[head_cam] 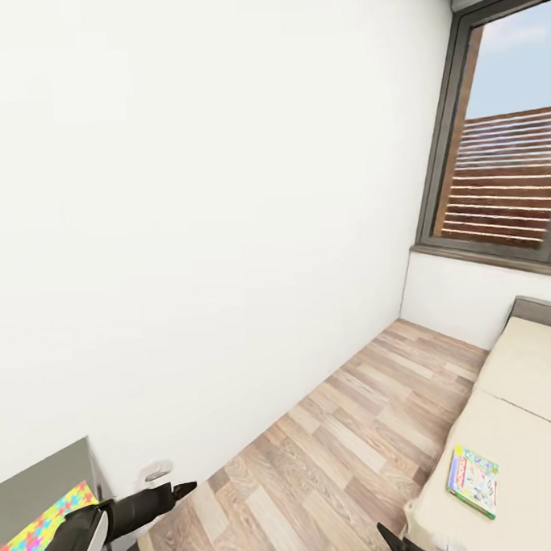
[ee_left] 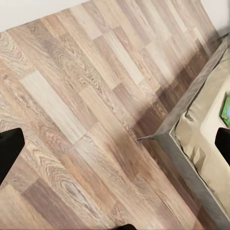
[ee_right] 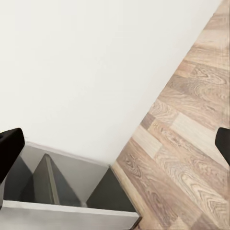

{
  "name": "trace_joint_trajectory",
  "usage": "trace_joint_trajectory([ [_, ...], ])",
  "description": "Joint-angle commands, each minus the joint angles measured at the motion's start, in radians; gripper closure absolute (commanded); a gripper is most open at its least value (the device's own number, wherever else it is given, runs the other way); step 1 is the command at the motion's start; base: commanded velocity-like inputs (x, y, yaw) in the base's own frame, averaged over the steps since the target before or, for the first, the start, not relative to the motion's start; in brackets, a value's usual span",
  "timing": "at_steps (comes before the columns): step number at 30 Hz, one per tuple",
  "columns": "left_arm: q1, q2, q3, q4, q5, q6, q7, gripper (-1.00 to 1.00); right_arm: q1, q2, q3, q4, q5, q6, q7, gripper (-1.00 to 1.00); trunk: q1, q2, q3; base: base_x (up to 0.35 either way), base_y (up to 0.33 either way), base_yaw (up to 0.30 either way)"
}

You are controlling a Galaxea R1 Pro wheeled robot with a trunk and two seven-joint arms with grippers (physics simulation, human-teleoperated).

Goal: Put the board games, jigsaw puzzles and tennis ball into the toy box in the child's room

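White wall and plank floor up ahead; one board game lies on the bed, one jigsaw puzzle on the table, cut off. Left gripper pokes in, spread unclear. Left wrist: fingers wide apart over floor, bed corner, a sliver of game. Right wrist: fingers spread, empty, by grey shelving.

White wall, wood plank floor, dark-framed window, slatted fence outside

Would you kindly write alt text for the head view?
A board game lies flat on the cream bed at lower right, across a wood floor from a white wall. A jigsaw puzzle sits on the table beside the left arm.
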Motion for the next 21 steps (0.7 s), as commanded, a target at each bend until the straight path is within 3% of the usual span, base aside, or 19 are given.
trace_joint_trajectory([
  [1, 0.000, -0.001, 0.007, -0.001, -0.009, 0.007, -0.008, -1.00, 0.000, 0.000, -0.005, 0.001, -0.010, 0.009, 0.005, -1.00, 0.001, -0.001, 0.000, 0.162, 0.026, -0.256],
  [7, 0.000, 0.001, 0.007, -0.002, -0.009, 0.006, -0.008, -1.00, 0.000, 0.000, -0.032, 0.002, -0.010, 0.009, 0.006, -1.00, 0.001, -0.001, 0.005, 0.056, 0.009, -0.256],
  [21, 0.000, 0.002, 0.006, -0.003, -0.009, 0.006, -0.009, -1.00, 0.001, -0.001, -0.050, 0.002, -0.010, 0.010, 0.007, -1.00, 0.001, -0.001, 0.015, 0.014, 0.001, -0.255],
])
